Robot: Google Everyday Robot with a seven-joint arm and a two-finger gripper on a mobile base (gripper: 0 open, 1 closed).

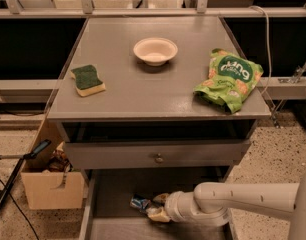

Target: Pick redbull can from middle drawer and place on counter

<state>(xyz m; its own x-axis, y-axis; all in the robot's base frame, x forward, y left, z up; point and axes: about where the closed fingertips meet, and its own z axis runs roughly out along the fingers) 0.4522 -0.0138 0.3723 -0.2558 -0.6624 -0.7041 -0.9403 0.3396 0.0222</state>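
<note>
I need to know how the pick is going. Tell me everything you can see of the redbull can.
The redbull can is small, blue and silver, metallic-looking, and seems to lie on its side on the floor of the open middle drawer, near its middle. Only its left part shows; the gripper, reaching in from the right, covers the other end. Whether it is gripped cannot be told. It is not yet on the counter.

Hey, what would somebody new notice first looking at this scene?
The bright green snack bag on the right of the counter grabs the eye first. Next comes the white arm stretched into the open middle drawer below, its gripper right by the redbull can lying there.
</note>
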